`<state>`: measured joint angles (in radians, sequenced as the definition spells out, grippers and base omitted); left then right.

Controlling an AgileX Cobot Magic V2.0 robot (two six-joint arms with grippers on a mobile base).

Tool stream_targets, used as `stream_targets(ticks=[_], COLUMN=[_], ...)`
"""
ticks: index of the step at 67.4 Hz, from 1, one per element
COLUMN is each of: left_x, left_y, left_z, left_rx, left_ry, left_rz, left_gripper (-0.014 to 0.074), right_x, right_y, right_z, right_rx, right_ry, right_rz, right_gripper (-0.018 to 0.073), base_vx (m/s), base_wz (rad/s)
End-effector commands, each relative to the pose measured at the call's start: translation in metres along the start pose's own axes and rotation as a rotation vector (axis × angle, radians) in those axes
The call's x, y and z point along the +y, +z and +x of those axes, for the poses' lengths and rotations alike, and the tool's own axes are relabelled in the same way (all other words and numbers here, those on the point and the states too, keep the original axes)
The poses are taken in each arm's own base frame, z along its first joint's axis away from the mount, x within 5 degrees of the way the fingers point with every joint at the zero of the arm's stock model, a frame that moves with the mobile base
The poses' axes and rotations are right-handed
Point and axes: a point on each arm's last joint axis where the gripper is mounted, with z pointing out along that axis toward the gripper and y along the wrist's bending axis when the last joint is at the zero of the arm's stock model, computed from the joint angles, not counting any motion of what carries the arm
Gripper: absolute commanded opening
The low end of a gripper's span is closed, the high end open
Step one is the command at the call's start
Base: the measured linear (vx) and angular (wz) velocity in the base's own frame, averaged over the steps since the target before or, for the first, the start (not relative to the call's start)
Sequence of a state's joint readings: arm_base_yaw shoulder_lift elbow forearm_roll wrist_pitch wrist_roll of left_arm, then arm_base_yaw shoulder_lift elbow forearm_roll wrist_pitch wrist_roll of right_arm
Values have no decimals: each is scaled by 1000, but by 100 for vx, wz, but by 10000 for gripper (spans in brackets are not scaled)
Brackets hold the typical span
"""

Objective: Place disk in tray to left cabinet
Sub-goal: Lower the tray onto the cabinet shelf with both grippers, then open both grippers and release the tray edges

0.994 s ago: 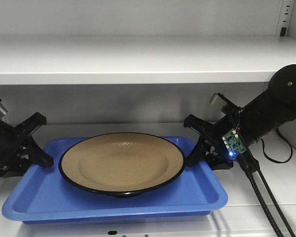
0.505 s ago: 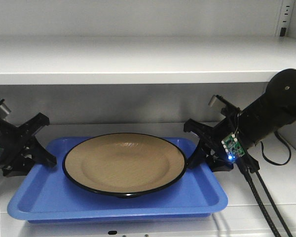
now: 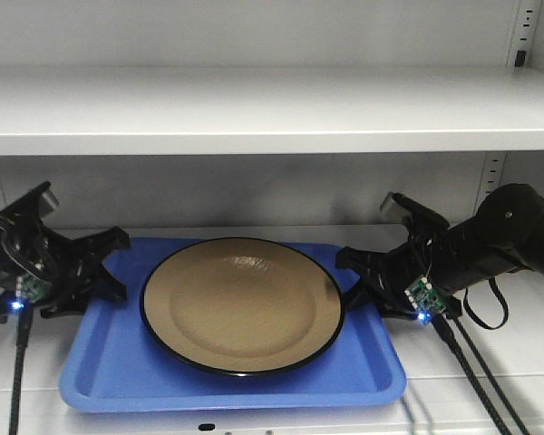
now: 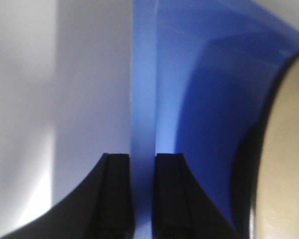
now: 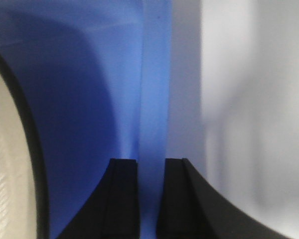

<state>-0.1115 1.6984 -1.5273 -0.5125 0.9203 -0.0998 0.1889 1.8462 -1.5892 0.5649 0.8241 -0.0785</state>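
I have the tray (image 3: pixel 100 362) inside the left cabinet (image 3: pixel 254 109), tilted with its far side raised above the lower grey shelf (image 3: pixel 517 353) under the wide upper shelf. The disk (image 3: pixel 243 304) sits in the tray, roughly centred and a little toward the far side, its black rim close to the tray's far edge.

My left claw (image 3: pixel 109 263) is at the tray's left short side. In the left wrist view its two black fingers (image 4: pixel 114 194) stand narrow, one on each side of the blue rim (image 4: pixel 142 124), so I read it as clamped on the tray's edge. The disk's rim shows at the right of that view, apart from the fingers.

My right claw (image 3: pixel 355 276) is at the tray's right short side, near the far corner. The right wrist view shows the same thing mirrored: fingers (image 5: pixel 124 199) narrow, straddling the blue rim (image 5: pixel 154 99), with the disk at the left edge and not touching them.

A small blue light (image 3: pixel 423 316) glows on the right wrist and another (image 3: pixel 16 304) on the left.
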Motion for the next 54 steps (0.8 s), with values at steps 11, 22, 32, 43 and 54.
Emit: stream_targets(ticks=[11, 22, 32, 43, 54], left_x=[-17, -14, -15, -15, -15], left_y=[14, 19, 18, 18, 18], left_z=[-4, -7, -10, -11, -11], left_rx=[-48, -73, -105, -120, -127], left_ry=[-73, -69, -20, -16, -11], left_rz=[119, 108, 110, 110, 107], left_gripper=[0, 6, 34, 102, 227], right_x=[21, 16, 14, 12, 11], right_y=[-19, -8, -7, -7, -7], right_z=[-15, -14, -14, -14, -14], right_rx=[-144, -118, -120, -122, -121], right_ry=[-5, 2, -20, -61, -63], right_rz=[-88, -75, -60, -36, -34], right_gripper=[3, 21, 66, 155, 306], base_vx=[0, 0, 0, 0, 0], base_wz=[0, 0, 0, 0, 0])
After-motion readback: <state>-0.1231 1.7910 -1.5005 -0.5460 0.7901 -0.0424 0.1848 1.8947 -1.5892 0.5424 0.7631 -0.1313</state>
